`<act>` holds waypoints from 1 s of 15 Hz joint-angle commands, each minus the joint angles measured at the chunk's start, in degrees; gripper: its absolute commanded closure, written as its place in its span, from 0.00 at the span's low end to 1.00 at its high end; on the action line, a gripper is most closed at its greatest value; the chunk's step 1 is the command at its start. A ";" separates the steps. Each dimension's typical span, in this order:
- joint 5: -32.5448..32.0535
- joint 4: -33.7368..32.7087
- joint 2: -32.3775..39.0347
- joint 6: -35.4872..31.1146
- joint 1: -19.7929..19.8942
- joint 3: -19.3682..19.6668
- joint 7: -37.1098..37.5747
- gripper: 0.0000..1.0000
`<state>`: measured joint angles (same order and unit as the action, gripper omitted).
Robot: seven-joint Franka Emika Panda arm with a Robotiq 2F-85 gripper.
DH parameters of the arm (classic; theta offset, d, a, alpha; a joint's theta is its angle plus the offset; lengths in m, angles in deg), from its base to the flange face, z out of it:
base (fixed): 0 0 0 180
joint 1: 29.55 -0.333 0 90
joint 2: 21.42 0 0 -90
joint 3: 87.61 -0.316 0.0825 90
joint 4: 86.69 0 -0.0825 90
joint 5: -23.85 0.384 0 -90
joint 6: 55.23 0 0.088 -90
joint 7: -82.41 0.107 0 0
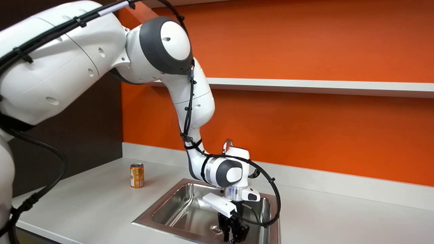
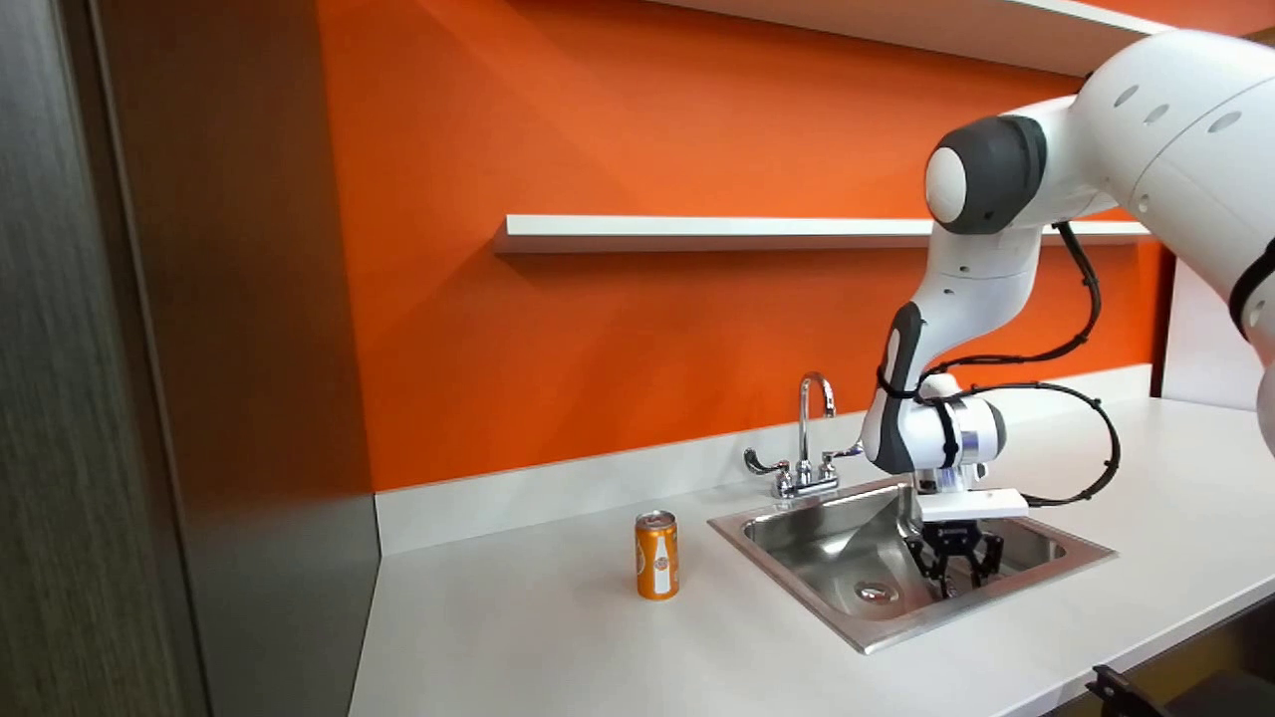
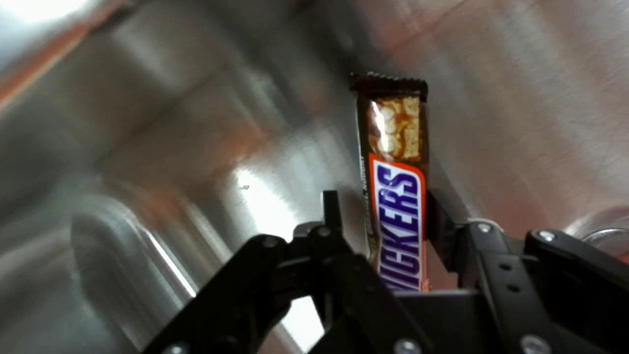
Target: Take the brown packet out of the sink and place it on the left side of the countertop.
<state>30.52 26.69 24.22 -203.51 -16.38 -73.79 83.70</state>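
Wall [image 2: 637,329] of bright orange fills most of the back in both exterior views. Below it runs the long, pale, smooth countertop [image 2: 538,637]. A tall dark panel [image 2: 239,329] stands at its left end there. The white robot arm [image 1: 174,42] is bent, its end pointing down, with a black cable [image 1: 51,34] tied along it. A long white shelf [image 1: 305,84] sticks out of the wall above the countertop.

The sink [image 2: 785,576] is a shiny steel box set into the countertop. A chrome faucet [image 2: 805,476] with a bent neck and two handles stands at its back. The black gripper [image 3: 384,211] is down inside the sink, and its fingers [image 3: 332,211] are spread with a space between them. An orange can [image 2: 656,558] stands upright on the countertop, left of the sink in both exterior views.

Last and smallest is the brown packet [image 3: 395,189], in the sink, between the two fingers. In the wrist view, a gap shows between it and the finger on the left. The finger on the right is just beside it; I cannot tell if they touch. Big purple letters sit in a white patch with a red edge. One end has a brown crinkly edge, and the gripper hides the other end.
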 commanded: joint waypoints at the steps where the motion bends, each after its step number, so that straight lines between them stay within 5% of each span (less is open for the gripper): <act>1: -1.27 -1.43 0.72 0.86 0.50 -0.13 1.61 0.82; 3: -1.26 -1.67 1.05 0.96 0.53 -0.15 1.61 0.98; 15: -2.13 1.41 -5.03 2.25 -0.71 0.51 1.60 0.95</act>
<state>30.22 26.11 23.54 -203.41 -16.44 -73.72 83.71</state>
